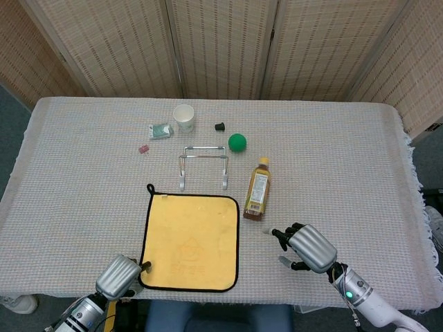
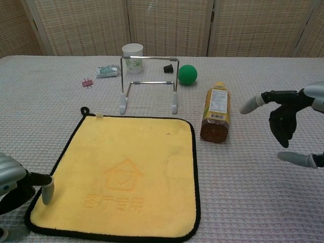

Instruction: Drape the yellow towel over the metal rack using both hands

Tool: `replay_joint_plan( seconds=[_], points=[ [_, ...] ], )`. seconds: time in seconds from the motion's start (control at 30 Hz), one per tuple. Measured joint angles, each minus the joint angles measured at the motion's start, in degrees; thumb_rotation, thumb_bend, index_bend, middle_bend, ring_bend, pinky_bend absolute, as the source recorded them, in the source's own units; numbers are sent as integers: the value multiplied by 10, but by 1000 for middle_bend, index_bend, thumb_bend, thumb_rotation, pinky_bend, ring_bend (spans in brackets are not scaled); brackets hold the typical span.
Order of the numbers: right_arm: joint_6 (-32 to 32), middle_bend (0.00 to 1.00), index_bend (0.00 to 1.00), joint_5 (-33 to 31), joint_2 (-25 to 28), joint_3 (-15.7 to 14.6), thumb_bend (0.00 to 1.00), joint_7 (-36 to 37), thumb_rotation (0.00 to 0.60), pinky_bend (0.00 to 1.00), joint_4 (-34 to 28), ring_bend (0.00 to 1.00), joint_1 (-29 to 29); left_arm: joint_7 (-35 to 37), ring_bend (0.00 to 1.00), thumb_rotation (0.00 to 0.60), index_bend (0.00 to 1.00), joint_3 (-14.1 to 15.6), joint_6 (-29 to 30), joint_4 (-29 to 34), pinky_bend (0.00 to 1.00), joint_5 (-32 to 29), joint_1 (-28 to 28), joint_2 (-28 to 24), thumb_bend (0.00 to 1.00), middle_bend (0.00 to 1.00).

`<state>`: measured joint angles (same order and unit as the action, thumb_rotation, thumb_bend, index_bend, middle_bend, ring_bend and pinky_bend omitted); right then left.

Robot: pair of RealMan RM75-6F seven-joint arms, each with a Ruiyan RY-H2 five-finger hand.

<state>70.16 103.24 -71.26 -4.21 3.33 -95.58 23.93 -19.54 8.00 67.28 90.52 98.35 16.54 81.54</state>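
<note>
The yellow towel [image 1: 191,241] [image 2: 121,174], edged in black, lies flat on the near middle of the table. Just beyond its far edge stands the metal rack [image 1: 203,164] [image 2: 148,81], bare. My left hand [image 1: 119,276] [image 2: 15,186] is at the towel's near left corner, with a fingertip [image 2: 47,192] over the towel's left border; nothing is gripped. My right hand [image 1: 306,247] [image 2: 289,124] hovers to the right of the towel with its fingers spread, holding nothing.
A brown bottle [image 1: 257,189] [image 2: 216,112] lies between the towel and my right hand. Behind the rack are a green ball [image 1: 237,142], a white cup [image 1: 183,117], a small black cap [image 1: 219,126], a green packet [image 1: 160,130] and a pink clip [image 1: 143,149].
</note>
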Motion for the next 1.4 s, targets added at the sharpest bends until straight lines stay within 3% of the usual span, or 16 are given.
replay_joint_plan(
  seconds=[0.5, 0.77, 1.0, 1.17, 1.4],
  points=[
    [-5, 621, 195, 4, -12, -3, 328, 0, 600, 480, 1, 590, 11, 15, 749, 600, 520, -2, -3, -4, 942, 0, 12, 12, 240, 900],
    [-18, 689, 224, 19, -28, -3, 327, -14, 600, 688, -1, 659, 28, 15, 762, 600, 584, -2, -4, -2, 946, 6, 20, 18, 328, 916],
    [-45, 839, 278, 35, -49, -5, 327, -23, 600, 979, -3, 908, 51, 11, 783, 600, 648, -4, -3, -6, 957, 4, 23, 27, 329, 942],
    [-77, 901, 350, 42, -77, -8, 301, -26, 600, 1000, 2, 977, 73, 11, 783, 600, 657, -4, -2, -7, 957, 3, 24, 32, 329, 942],
    [-116, 918, 404, 39, -119, -13, 263, -30, 600, 1000, 30, 988, 97, 8, 784, 600, 662, -1, 1, -7, 958, 1, 23, 34, 329, 942]
  ],
)
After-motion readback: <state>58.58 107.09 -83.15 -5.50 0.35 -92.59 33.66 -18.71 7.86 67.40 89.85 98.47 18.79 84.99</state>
